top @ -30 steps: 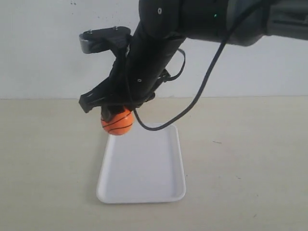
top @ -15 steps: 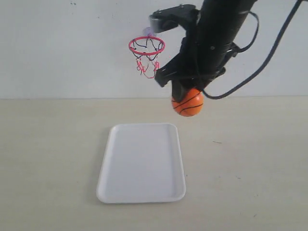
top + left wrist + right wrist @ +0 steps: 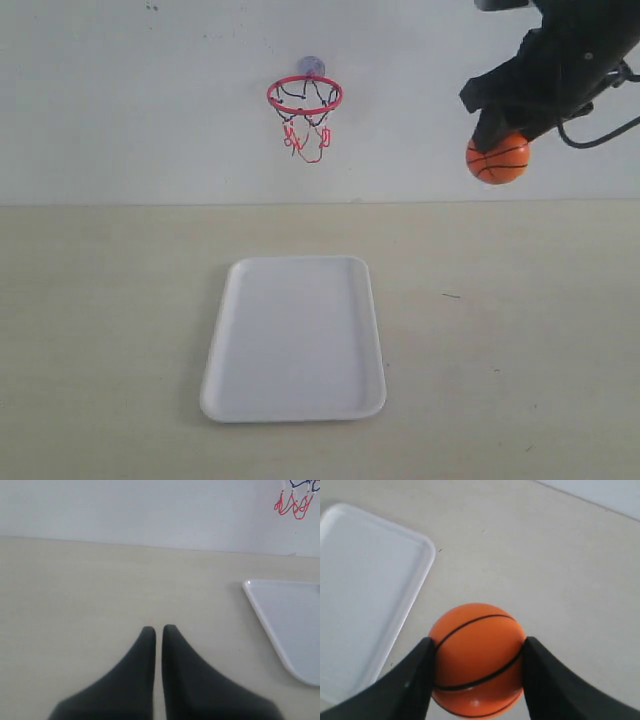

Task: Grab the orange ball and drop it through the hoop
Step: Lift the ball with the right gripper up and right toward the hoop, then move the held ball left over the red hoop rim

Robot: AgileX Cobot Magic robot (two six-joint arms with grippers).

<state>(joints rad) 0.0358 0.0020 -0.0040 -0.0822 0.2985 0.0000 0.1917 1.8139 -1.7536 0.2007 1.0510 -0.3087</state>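
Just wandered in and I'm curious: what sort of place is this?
Probably a robot test bench rather than a playroom: a bare table against a blank white wall, a toy hoop stuck to that wall, a white tray on the table, and a black gripper holding an orange ball.

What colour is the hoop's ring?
The hoop has a red ring; the exterior view shows it best.

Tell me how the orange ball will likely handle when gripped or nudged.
The orange ball is round and smooth-looking, so it would probably roll freely. Pinched only at its sides by the right end effector, it might slip. It looks small, so likely light.
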